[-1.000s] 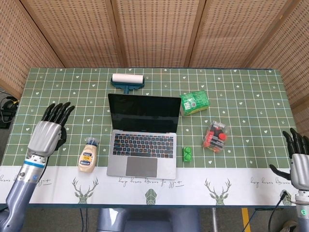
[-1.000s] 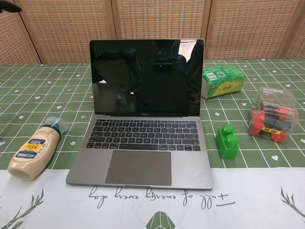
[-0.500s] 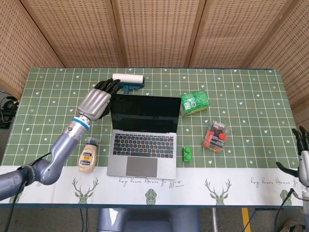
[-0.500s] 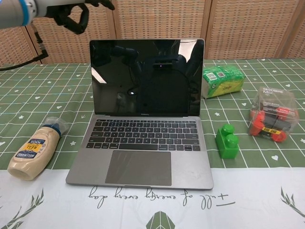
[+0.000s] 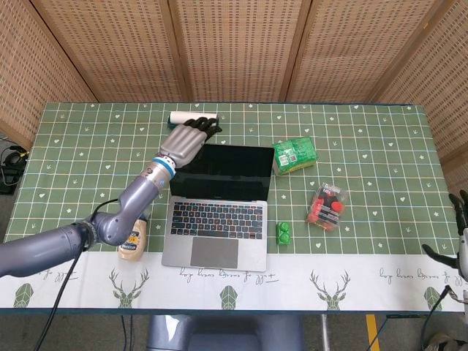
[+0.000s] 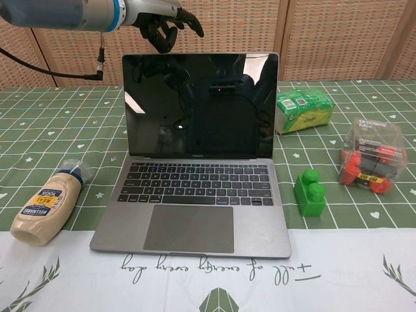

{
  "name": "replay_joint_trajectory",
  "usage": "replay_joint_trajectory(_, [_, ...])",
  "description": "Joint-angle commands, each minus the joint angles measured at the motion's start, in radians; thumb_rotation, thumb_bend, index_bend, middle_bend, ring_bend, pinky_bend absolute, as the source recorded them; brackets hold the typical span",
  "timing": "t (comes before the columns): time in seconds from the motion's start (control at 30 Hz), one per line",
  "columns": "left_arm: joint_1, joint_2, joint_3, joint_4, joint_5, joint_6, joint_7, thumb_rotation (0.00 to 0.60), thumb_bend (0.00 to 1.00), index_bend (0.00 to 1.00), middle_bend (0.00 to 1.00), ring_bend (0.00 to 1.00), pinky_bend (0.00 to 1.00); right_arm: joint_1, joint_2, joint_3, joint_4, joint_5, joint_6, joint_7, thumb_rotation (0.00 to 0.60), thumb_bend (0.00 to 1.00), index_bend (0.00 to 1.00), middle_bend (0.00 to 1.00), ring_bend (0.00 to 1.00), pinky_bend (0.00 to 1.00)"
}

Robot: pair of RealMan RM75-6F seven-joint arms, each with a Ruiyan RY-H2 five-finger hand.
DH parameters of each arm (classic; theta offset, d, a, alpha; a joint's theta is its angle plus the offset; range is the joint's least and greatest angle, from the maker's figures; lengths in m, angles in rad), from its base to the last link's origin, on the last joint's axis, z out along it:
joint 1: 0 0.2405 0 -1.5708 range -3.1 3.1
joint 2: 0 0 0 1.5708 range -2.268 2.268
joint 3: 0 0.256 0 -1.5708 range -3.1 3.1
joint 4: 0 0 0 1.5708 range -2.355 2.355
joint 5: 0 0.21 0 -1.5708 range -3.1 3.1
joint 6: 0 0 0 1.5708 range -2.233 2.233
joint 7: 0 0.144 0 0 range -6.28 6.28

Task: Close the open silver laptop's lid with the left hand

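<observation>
My left hand (image 5: 188, 141) hovers empty, fingers loosely curled, above the silver laptop (image 5: 216, 207), whose stiff hinged lid (glass-faced, fragile) wants pushing at its top edge.

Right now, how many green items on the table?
2: a green snack pack right of the laptop screen, and a green block by the laptop's front right corner. None seem hidden.
</observation>
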Motion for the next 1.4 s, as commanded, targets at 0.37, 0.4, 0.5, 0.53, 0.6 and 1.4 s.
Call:
replay_joint_trajectory(0.37, [-0.113, -0.030, 0.109, 0.033, -0.111, 0.014, -0.015, 0.600, 1.00, 0.31, 0.16, 0.18, 0.29, -0.005, 0.007, 0.000, -0.002, -0.007, 0.008, 0.018, 0.600, 0.04, 0.00, 0.00, 0.00, 0.00])
replay_joint_trajectory(0.4, [-0.115, -0.028, 0.112, 0.029, -0.112, 0.018, -0.019, 0.600, 1.00, 0.34, 0.20, 0.21, 0.31, -0.005, 0.008, -0.001, -0.003, -0.009, 0.008, 0.018, 0.600, 0.04, 0.00, 0.00, 0.00, 0.00])
replay_joint_trajectory(0.5, [-0.119, -0.017, 0.119, 0.015, -0.109, 0.031, -0.033, 0.600, 1.00, 0.41, 0.29, 0.28, 0.35, -0.006, 0.007, -0.003, -0.006, -0.019, 0.015, 0.017, 0.600, 0.04, 0.00, 0.00, 0.00, 0.00])
replay_joint_trajectory(0.53, [-0.119, -0.012, 0.118, 0.008, -0.107, 0.036, -0.039, 0.600, 1.00, 0.44, 0.32, 0.30, 0.35, -0.007, 0.007, -0.003, -0.007, -0.022, 0.018, 0.017, 0.600, 0.04, 0.00, 0.00, 0.00, 0.00])
replay_joint_trajectory(0.6, [-0.118, -0.001, 0.115, -0.006, -0.104, 0.041, -0.053, 0.600, 1.00, 0.47, 0.35, 0.32, 0.37, -0.007, 0.007, -0.005, -0.008, -0.026, 0.021, 0.016, 0.600, 0.04, 0.00, 0.00, 0.00, 0.00])
replay_joint_trajectory(1.4, [-0.058, 0.176, 0.154, -0.368, 0.081, 0.107, -0.140, 0.600, 1.00, 0.53, 0.41, 0.37, 0.39, -0.016, 0.016, -0.022, -0.038, -0.073, 0.055, 0.009, 0.600, 0.04, 0.00, 0.00, 0.00, 0.00])
